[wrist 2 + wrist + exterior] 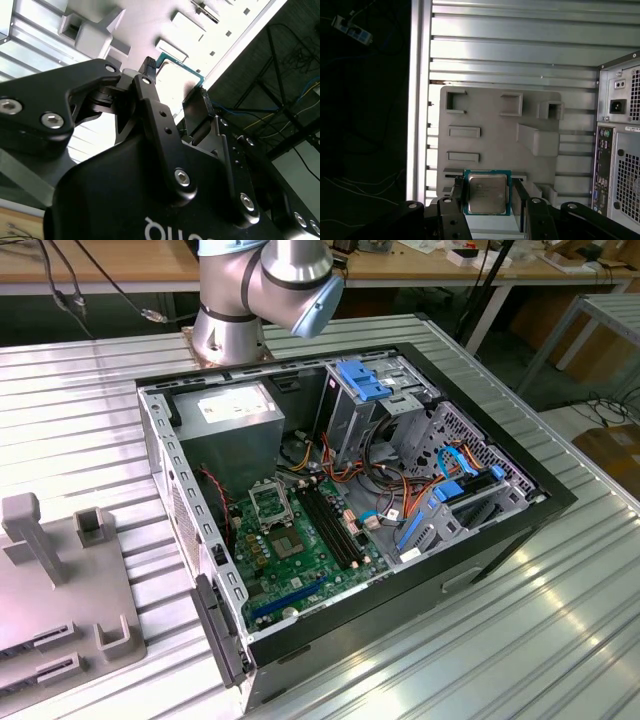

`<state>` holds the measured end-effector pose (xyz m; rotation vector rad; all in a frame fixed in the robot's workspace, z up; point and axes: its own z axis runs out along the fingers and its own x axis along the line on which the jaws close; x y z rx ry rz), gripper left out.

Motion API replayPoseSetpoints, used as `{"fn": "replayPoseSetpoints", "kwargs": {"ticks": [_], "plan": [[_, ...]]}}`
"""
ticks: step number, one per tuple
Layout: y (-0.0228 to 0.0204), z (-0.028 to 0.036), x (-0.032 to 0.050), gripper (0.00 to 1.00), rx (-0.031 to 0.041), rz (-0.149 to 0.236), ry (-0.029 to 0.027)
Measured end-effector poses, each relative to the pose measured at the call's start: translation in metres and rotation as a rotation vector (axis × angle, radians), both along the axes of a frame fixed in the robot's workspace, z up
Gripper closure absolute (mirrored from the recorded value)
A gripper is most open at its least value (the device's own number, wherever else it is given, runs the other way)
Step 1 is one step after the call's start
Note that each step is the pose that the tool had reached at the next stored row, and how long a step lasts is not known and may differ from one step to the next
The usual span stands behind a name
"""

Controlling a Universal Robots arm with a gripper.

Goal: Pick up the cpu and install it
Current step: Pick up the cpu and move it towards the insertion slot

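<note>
The cpu [486,193], a small flat square with a silver-grey face and a green rim, sits between my gripper's [488,196] two black fingers, which are shut on its opposite edges. It hangs in the air over the grey fixture plate [490,120]. In the second wrist view the cpu [176,70] shows past the fingertips [148,66], against the plate's pale surface. In the exterior view the open computer case [500,540] lies on the table with the green motherboard [300,555] inside and the silver-framed socket [270,502] near its upper part.
The arm's base [235,310] stands behind the case. A grey metal box [235,415] fills the case's back corner, with drive cages and cables [430,480] toward the exterior view's right. The fixture plate [60,590] lies at the exterior view's left on the ribbed metal table [480,650].
</note>
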<state>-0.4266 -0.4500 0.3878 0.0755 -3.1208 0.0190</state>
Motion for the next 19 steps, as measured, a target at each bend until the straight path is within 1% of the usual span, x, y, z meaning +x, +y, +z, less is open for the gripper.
{"fn": "replayPoseSetpoints", "kwargs": {"ticks": [8,19], "plan": [[0.0,0.0,0.0003,0.53,0.0,0.0,0.0],[0.0,0.0,0.0063,0.53,0.0001,0.0,0.0]]}}
